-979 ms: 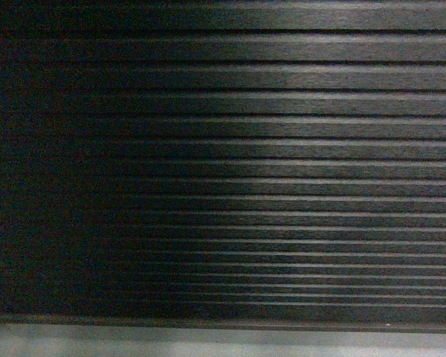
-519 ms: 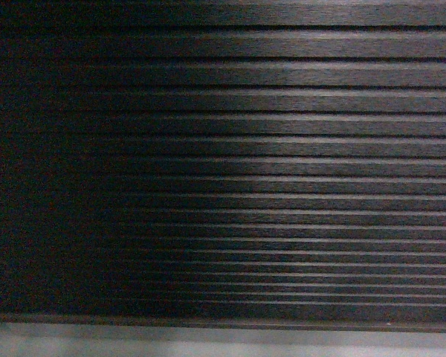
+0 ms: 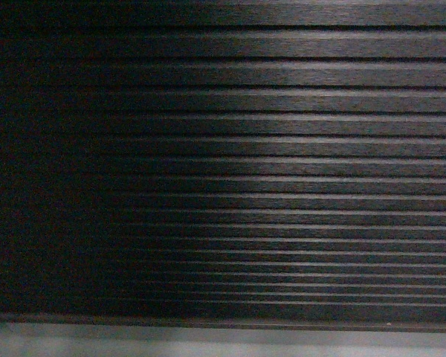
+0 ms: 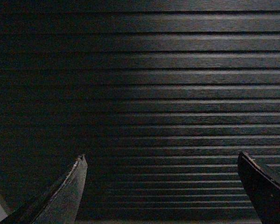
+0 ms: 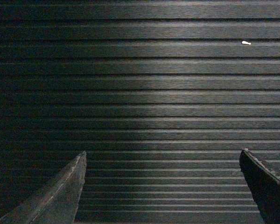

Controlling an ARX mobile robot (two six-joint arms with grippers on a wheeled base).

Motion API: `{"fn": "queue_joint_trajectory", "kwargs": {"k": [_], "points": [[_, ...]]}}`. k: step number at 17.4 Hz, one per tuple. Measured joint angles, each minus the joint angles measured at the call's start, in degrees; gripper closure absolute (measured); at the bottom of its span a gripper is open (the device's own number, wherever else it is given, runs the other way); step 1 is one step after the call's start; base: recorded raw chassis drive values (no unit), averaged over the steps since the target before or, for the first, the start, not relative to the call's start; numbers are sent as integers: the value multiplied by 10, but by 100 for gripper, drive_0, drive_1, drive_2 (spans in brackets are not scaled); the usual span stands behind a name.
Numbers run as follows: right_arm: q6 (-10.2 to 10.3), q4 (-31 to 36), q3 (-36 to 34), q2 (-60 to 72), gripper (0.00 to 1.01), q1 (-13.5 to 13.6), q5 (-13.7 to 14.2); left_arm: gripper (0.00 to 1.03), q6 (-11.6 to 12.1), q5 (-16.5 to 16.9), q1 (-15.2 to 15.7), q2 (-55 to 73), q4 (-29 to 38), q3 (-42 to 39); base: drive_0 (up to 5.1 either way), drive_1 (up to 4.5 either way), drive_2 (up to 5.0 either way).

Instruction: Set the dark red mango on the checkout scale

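Dim, grainy; left side shadowed.

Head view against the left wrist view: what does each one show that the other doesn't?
Only the head view shows the grey plinth running full width under the checkout counter; no gripper appears there. Only the left wrist view shows the left gripper, its two dark fingers spread wide apart with nothing between them, plus a pale sliver at the bottom left corner that I cannot identify. Both share the counter's dark front panel with horizontal ribs filling the picture. Neither shows a mango or a scale.
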Motion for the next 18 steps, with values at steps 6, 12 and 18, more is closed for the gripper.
{"fn": "queue_joint_trajectory", "kwargs": {"k": [6, 12, 18], "points": [[0, 0, 0, 0, 3, 0, 0, 5, 0, 0, 0, 0, 0, 0, 0, 0, 0], [0, 0, 0, 0, 3, 0, 0, 5, 0, 0, 0, 0, 0, 0, 0, 0, 0], [0, 0, 0, 0, 3, 0, 0, 5, 0, 0, 0, 0, 0, 0, 0, 0, 0]]}}
